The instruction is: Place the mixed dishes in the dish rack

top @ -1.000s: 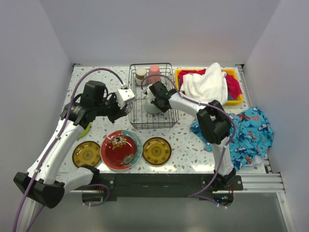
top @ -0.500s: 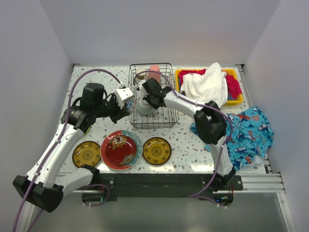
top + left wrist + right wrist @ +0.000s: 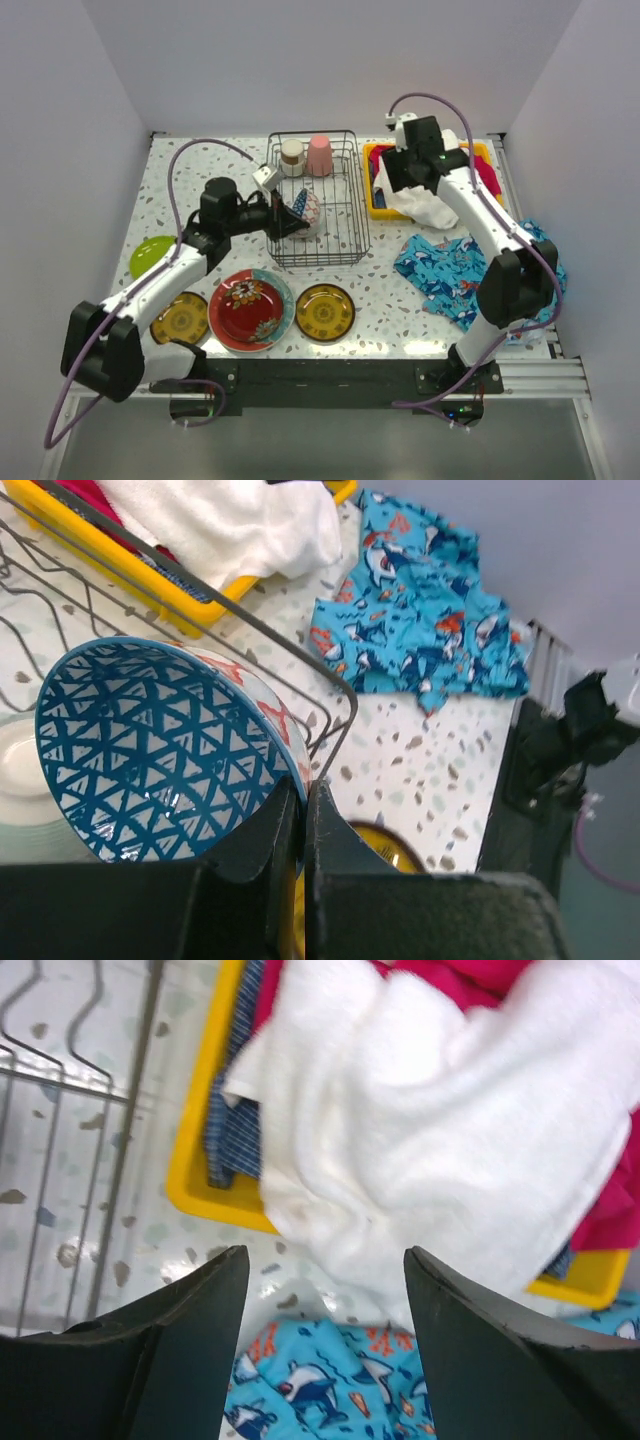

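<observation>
Left gripper (image 3: pixel 302 802) clamps the patterned bowl (image 3: pixel 150 750) by its rim, tipped on edge, mouth facing left.

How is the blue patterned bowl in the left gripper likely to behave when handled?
Likely stiff and breakable: the bowl looks like glazed ceramic. Its glossy rim may slip, as the left gripper pinches only the edge. Tilted on its side, it could roll.

Both my arms, left arm (image 3: pixel 160 285) and right arm (image 3: pixel 478 208), are white shells with black joint housings. A purple cable (image 3: pixel 205 142) loops off each one. Fingers (image 3: pixel 150 1360) are matte black wedges (flat inner faces).
</observation>
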Action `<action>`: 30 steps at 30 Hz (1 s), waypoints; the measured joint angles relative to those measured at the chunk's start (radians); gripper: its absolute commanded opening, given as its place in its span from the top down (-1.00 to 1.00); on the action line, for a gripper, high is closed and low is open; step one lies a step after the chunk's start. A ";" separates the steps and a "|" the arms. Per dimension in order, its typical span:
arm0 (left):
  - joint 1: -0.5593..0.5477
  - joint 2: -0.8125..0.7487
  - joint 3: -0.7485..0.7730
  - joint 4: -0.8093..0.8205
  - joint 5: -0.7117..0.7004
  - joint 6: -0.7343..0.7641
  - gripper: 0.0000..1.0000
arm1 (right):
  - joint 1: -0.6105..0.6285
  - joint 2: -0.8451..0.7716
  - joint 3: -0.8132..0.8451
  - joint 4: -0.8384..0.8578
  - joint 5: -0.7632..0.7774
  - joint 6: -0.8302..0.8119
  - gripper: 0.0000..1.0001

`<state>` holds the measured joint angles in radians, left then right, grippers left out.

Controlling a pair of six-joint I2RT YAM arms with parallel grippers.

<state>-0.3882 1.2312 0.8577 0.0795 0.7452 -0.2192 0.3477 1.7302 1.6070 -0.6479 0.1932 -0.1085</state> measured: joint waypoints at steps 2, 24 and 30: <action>-0.019 0.078 -0.032 0.179 -0.020 -0.142 1.00 | -0.034 -0.053 -0.046 -0.023 0.003 0.001 -0.37; -0.144 0.559 0.071 0.719 -0.260 -0.829 1.00 | -0.015 -0.081 -0.153 -0.078 0.042 -0.055 -0.39; -0.149 0.604 0.072 0.793 -0.252 -0.898 1.00 | -0.015 -0.081 -0.157 -0.077 0.054 -0.071 -0.39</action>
<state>-0.5373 1.8355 0.9295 0.8726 0.4931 -1.1172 0.3328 1.6493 1.4498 -0.7254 0.2470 -0.1791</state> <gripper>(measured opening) 0.063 0.691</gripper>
